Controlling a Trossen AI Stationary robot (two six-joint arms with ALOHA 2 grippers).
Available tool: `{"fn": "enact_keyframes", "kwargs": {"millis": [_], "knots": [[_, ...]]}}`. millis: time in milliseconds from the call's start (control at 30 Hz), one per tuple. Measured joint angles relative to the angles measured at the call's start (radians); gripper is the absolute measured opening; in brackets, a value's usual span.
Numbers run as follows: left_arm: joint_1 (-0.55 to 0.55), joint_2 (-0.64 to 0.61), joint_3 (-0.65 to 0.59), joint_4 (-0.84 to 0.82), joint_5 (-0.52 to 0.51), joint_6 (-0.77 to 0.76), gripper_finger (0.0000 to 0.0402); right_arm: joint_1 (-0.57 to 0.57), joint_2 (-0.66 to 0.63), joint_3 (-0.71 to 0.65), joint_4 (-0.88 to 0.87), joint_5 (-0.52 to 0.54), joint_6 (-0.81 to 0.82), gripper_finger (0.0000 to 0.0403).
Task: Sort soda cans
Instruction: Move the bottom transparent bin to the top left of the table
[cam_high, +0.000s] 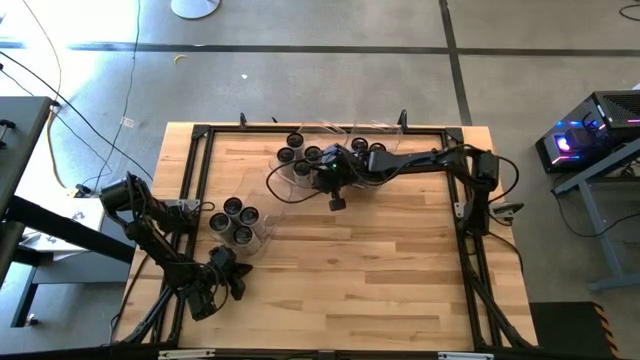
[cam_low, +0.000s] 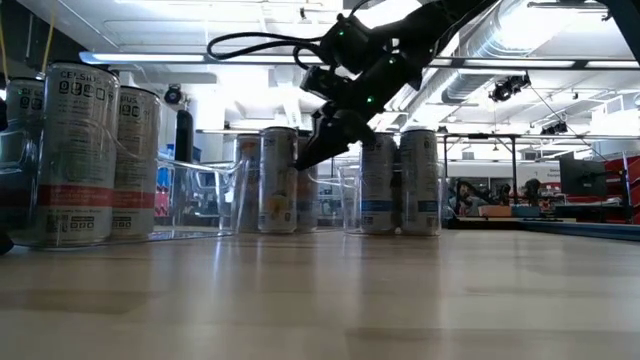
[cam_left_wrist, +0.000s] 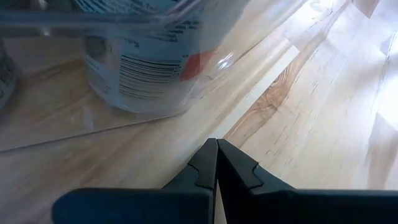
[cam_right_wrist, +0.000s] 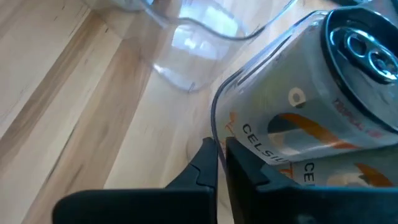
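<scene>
Wooden tabletop (cam_high: 380, 260): we see cans (cam_high: 300, 155) in clear bins (cam_high: 262, 232) at its far side. Right gripper (cam_high: 337, 202) clenched on a bin's rim beside them; left gripper (cam_high: 240, 281) clenched, near edge.

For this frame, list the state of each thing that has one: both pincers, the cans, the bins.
Left pincer: shut, empty, low over the table near the front-left bin.
Right pincer: shut, gripping the rear bin's wall.
Soda cans: upright, grouped inside bins.
Front-left bin: holds four cans.
Rear bins: hold the remaining cans.
</scene>
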Motion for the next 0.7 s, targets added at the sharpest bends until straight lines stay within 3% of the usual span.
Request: {"fn": "enact_keyframes", "kwargs": {"millis": [700], "knots": [[0.000,0.000,-0.001,0.010,0.000,0.000,0.0000,0.002,-0.087,-0.002,-0.301,-0.019,-0.037,0.0002]]}}
